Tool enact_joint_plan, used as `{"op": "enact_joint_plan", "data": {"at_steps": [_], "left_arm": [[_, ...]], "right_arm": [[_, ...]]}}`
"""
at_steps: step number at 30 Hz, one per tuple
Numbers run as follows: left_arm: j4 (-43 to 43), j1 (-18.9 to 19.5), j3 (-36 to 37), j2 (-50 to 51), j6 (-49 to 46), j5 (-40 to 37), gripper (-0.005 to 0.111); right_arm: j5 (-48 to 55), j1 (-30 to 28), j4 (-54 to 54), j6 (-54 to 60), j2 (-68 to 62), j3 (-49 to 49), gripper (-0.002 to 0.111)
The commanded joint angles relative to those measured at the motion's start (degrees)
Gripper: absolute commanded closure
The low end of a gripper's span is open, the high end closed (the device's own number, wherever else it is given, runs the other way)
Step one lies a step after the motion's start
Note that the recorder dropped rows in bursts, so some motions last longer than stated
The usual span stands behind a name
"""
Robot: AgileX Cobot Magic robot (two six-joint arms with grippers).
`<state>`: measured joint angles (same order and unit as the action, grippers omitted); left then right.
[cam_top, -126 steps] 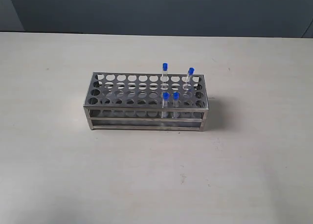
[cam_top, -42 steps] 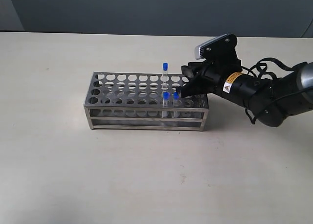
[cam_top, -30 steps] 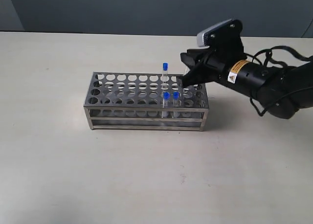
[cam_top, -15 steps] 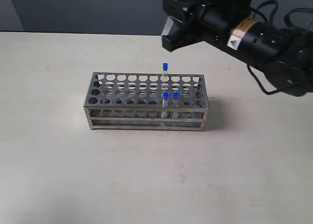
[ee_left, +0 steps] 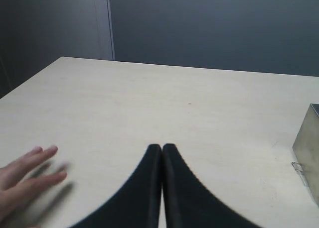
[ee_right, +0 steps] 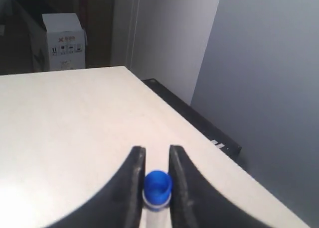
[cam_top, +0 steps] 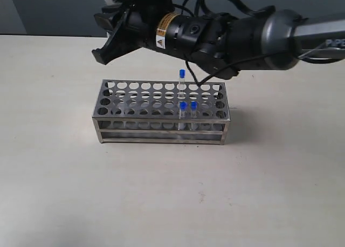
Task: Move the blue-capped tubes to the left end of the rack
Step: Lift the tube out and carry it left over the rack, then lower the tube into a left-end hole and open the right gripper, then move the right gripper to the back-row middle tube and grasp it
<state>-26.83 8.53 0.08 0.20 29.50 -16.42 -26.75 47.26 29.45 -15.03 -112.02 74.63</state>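
Fingers [ee_right: 133,188] of your right gripper [ee_right: 157,153] pinch a blue-capped tube [ee_right: 158,185] at its cap, arm reaching across above the left end of the rack [cam_top: 161,109]. On your left gripper [ee_left: 162,147] the fingers touch, empty.

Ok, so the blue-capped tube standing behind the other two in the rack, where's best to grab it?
Probably at the blue cap and the clear neck just under it, coming straight down from above. The tube stands upright and only that top part clears the rack; the rest sits inside it, and two other tubes stand close in front.
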Motion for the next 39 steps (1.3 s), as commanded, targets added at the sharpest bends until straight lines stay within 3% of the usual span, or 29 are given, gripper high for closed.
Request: {"op": "enact_joint_plan", "data": {"at_steps": [1, 22, 25, 26, 27, 33, 39], "left_arm": [[0.0, -0.1, -0.1, -0.2, 0.1, -0.2, 0.106], [0.0, -0.1, -0.1, -0.2, 0.1, -0.3, 0.106], [0.0, -0.1, -0.1, -0.2, 0.1, -0.3, 0.106], [0.0, -0.1, -0.1, -0.2, 0.1, -0.3, 0.106], [0.0, -0.1, -0.1, -0.2, 0.1, -0.3, 0.106], [0.0, -0.1, -0.1, -0.2, 0.1, -0.3, 0.106], [0.0, -0.1, -0.1, -0.2, 0.1, -0.3, 0.106]], "right_arm": [[1.9, 1.4, 0.6, -1.2, -4.0, 2.9, 0.108], [4.0, 2.5, 0.2, -1.5, -10.6, 3.1, 0.108], [4.0, 2.5, -0.6, -1.5, -11.2, 3.1, 0.089], [4.0, 2.5, -0.6, -1.5, -11.2, 3.1, 0.074], [4.2, 2.5, -0.6, -1.5, -11.2, 3.1, 0.066], [15.8, 1.6, -5.6, -1.2, -2.0, 3.1, 0.070], [15.9, -5.7, -5.5, -1.3, 11.5, -3.4, 0.070]]}}
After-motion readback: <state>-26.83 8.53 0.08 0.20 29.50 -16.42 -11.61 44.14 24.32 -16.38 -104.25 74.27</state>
